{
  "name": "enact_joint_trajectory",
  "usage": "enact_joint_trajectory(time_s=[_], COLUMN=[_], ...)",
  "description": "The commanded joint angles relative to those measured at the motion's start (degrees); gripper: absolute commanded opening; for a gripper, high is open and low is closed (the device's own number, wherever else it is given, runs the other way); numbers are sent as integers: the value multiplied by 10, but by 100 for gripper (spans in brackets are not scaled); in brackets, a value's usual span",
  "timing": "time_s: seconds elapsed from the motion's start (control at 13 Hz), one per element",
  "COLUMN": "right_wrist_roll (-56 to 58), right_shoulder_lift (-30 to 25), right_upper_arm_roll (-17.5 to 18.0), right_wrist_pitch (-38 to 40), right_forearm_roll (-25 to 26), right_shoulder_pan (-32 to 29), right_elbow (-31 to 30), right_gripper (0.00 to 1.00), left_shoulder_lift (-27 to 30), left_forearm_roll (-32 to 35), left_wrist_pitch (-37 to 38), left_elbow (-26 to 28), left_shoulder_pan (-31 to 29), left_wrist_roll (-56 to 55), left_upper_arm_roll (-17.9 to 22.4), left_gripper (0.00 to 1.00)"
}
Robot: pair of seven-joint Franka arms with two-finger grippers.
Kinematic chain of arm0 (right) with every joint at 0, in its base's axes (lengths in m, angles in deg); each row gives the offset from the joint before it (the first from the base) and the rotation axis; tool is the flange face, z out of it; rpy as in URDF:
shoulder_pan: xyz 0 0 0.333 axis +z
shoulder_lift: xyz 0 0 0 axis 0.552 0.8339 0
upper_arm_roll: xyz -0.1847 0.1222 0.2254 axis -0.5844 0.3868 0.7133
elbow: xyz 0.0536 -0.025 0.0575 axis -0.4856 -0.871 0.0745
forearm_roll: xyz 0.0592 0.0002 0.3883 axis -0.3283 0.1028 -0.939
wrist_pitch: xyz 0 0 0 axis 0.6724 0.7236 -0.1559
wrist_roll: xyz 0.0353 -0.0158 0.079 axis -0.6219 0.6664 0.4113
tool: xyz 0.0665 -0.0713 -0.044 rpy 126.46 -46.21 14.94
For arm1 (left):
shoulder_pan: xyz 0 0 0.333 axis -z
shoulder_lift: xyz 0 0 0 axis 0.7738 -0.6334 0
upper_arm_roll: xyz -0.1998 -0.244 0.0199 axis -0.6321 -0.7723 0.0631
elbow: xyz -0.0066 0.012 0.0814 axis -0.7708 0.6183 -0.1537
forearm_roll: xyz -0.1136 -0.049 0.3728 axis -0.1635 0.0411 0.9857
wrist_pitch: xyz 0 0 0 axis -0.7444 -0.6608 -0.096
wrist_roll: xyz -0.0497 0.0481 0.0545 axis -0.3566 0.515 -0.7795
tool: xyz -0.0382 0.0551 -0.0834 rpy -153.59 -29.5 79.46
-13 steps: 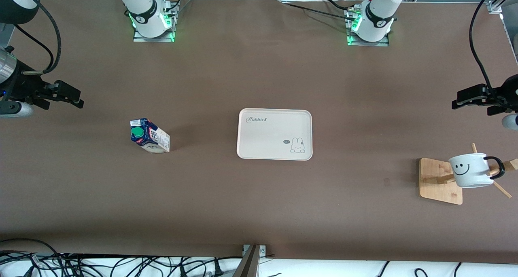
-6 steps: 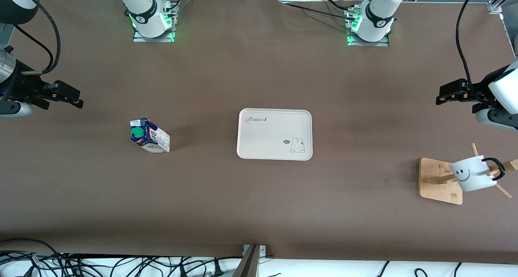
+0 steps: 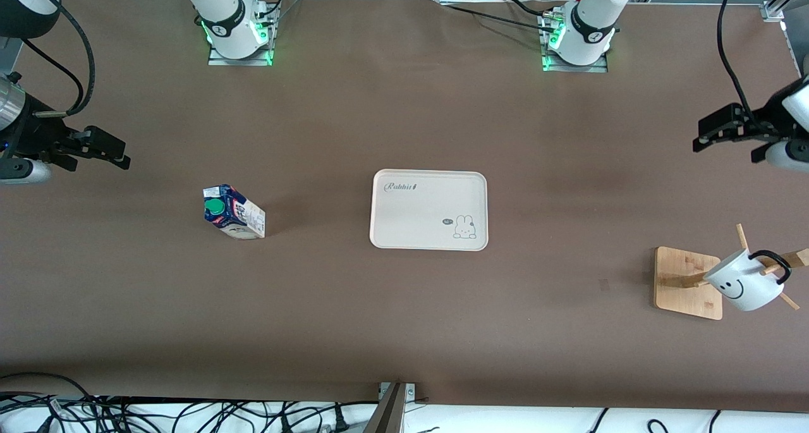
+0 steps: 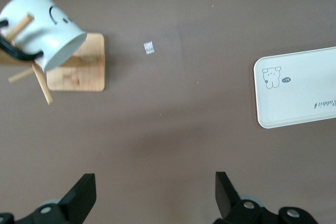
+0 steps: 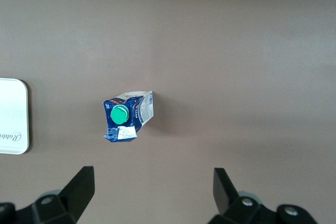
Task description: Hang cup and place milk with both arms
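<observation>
The white cup [image 3: 744,286] with a black smiley face hangs by its black handle on a peg of the wooden rack [image 3: 686,281], tilted mouth-down, at the left arm's end of the table. It also shows in the left wrist view [image 4: 44,27]. The blue and white milk carton [image 3: 232,212] with a green cap stands on the table toward the right arm's end, and shows in the right wrist view [image 5: 127,116]. My left gripper [image 3: 705,136] is open and empty in the air, above the table and apart from the rack. My right gripper [image 3: 123,155] is open and empty, apart from the milk.
A cream tray [image 3: 428,210] with a rabbit drawing lies at the table's middle, between the milk and the rack. It shows in the left wrist view [image 4: 299,90] and partly in the right wrist view [image 5: 11,116]. Cables lie along the table's front edge.
The cup has tipped from nearly upright to hanging tilted on its peg. My left gripper has drawn away from the rack. The right arm has not moved.
</observation>
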Motion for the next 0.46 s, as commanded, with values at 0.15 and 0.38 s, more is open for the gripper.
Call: enact_joint_trajectory(time_s=[0.15, 0.38], right_wrist_roll=[-2, -2], right_shoulder_lift=[-5, -5], right_upper_arm_roll=[1, 1], right_wrist_pitch=[1, 1], right_forearm_roll=[6, 6], right_shoulder_pan=[-2, -2], right_elbow=[-4, -4], right_gripper=[100, 100], left_shoulder_lift=[40, 36], left_forearm_roll=[10, 18], left_wrist_pitch=[-9, -12], left_elbow=[60, 59], left_shoulder_pan=[89, 84], left_wrist_roll=[-45, -17], left_upper_arm_roll=[90, 91], left_gripper=[100, 100])
